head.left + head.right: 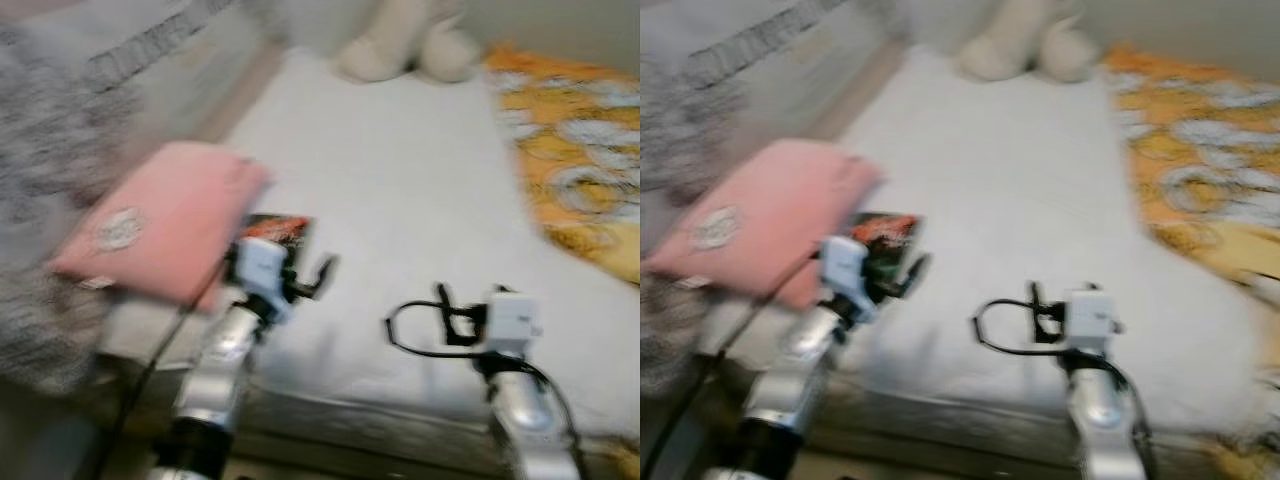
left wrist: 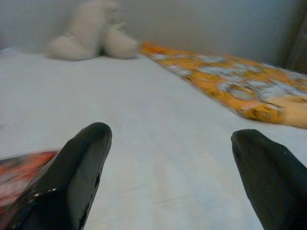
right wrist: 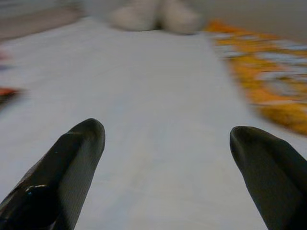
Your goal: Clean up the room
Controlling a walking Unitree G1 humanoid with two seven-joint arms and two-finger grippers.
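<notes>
A white bed (image 1: 400, 190) lies before me, blurred by motion. A pink pillow (image 1: 160, 220) rests at its left edge, with a small red and black book (image 1: 275, 230) beside it. My left gripper (image 1: 305, 280) hovers open just in front of the book, nothing between its fingers (image 2: 76, 172). Over the near part of the sheet my right gripper (image 1: 450, 310) also stands open and empty, fingers (image 3: 67, 167) wide apart. A cream soft toy (image 1: 405, 45) sits at the far end of the bed.
An orange and white patterned blanket (image 1: 570, 160) covers the bed's right side. A grey knitted fabric (image 1: 50, 180) hangs at the left. The bed's front edge (image 1: 380, 420) runs just under my arms.
</notes>
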